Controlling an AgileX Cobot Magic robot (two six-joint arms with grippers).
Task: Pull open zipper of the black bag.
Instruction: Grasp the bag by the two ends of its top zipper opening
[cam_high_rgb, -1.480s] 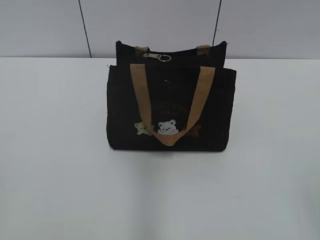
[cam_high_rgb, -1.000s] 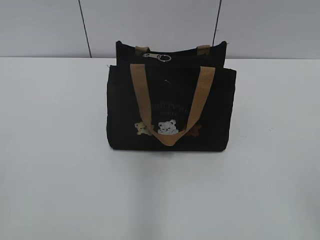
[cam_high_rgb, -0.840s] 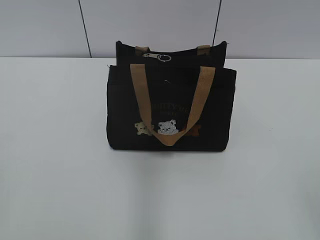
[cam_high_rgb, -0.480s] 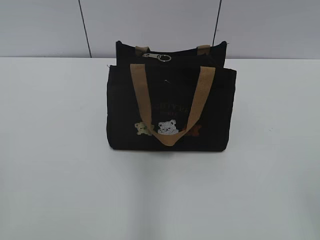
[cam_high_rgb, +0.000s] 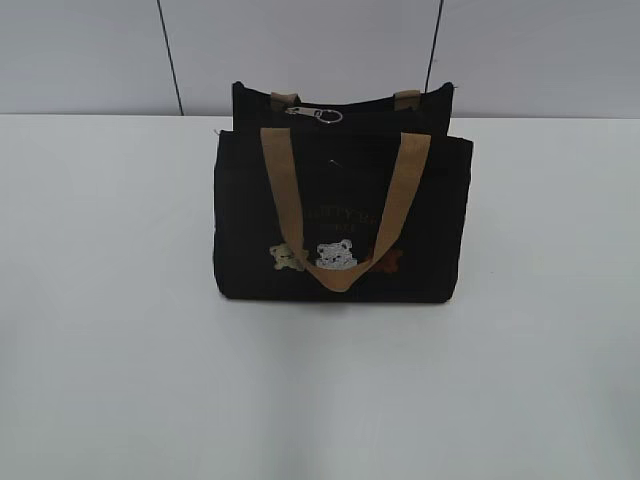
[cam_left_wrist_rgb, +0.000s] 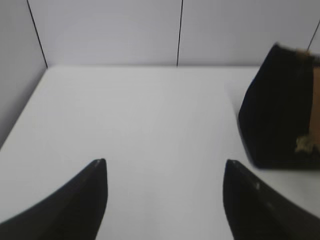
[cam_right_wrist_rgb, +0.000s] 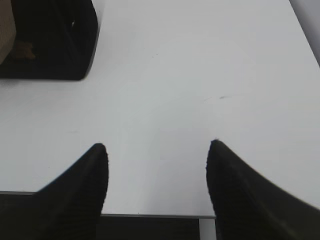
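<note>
Approach not begun: the boxy black fabric bag (cam_high_rgb: 340, 215) stands mid-table toward the far edge, its small silver ring zipper pull (cam_high_rgb: 318, 114) untouched. Left gripper (cam_left_wrist_rgb: 165, 170) and right gripper (cam_right_wrist_rgb: 157, 152) gape empty above bare table; next, one must reach the pull.

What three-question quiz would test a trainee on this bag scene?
1. True or false: the left pincer is holding the zipper.
2. Where does the zipper pull lie on the black bag? A) left of the middle of the top, B) bottom front, C) on the table.
3. Fill in: the front tan handle hangs down over the ____ pictures.

Key:
1. False; both the left pincer and the right pincer are open over bare table, away from the bag.
2. A.
3. Bear.
</note>
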